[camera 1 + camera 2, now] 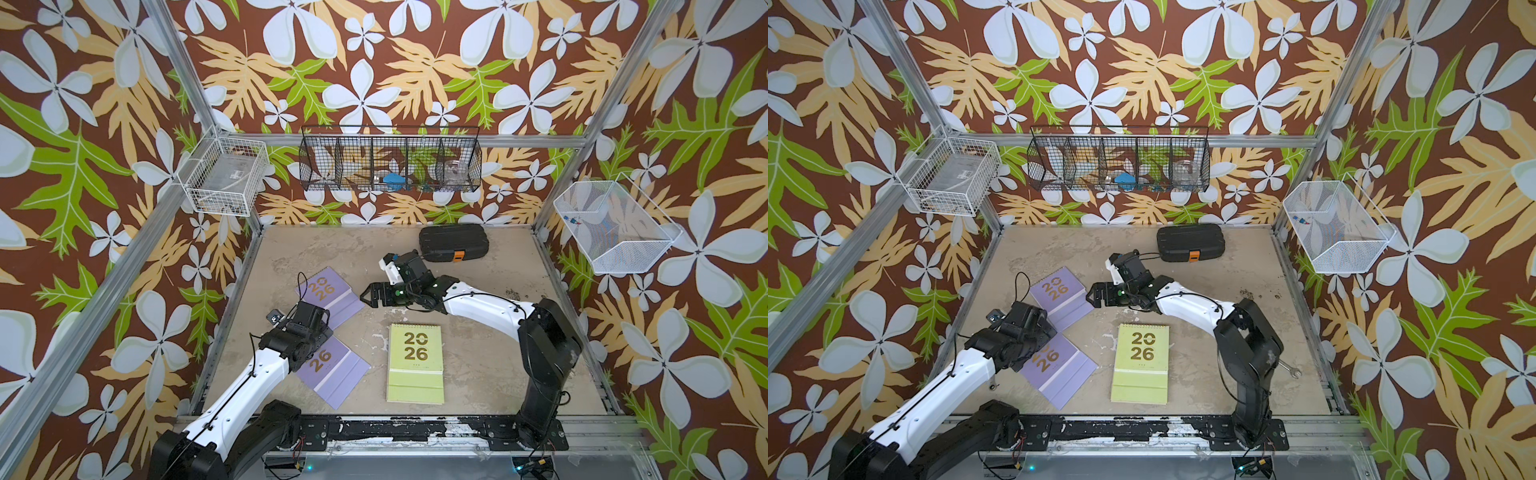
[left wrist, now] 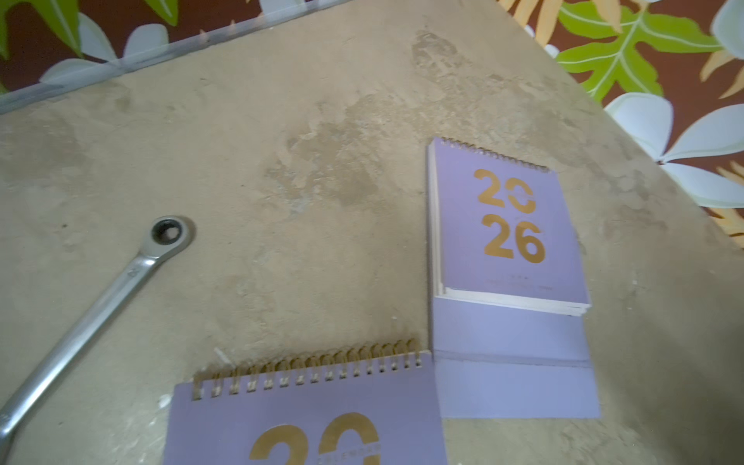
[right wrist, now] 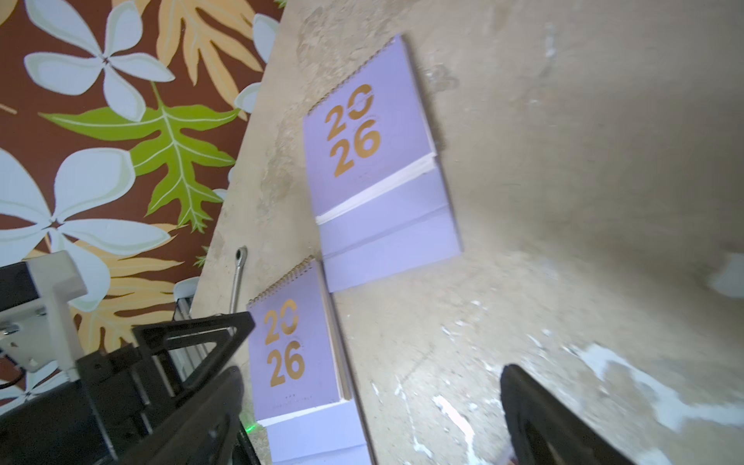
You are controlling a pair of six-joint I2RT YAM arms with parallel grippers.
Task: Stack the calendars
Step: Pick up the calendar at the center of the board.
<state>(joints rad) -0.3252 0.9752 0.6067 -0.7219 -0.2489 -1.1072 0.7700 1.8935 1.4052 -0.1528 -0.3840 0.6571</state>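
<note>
Three flat spiral-bound desk calendars with gold "2026" on their covers are lying face up on the mottled beige counter [image 1: 478, 266], each on its own patch of it. The lime green calendar [image 1: 415, 361] is sitting near the front middle, its spiral toward the back. The far lilac calendar [image 1: 328, 295] is lying left of centre at a slant. The near lilac calendar [image 1: 338, 372] is lying in front of it, slanted too. In the left wrist view the near one's spiral corner is sitting just beside the far one's base flap, and I cannot tell whether they are touching.

The left arm [image 1: 253, 374] is reaching over the near lilac calendar and covering its spiral end. The left arm's jaws are hanging there, and I cannot tell how far they are parted.

The right arm [image 1: 486, 309] is bending in from the right. The right arm's jaws are standing wide apart with nothing between them, above bare counter just right of the far lilac calendar.

A silver ratcheting wrench [image 2: 100, 298] is lying on the counter left of the lilac pair. A black ribbed plastic case with an orange latch [image 1: 453, 243] is resting at the back.
</note>
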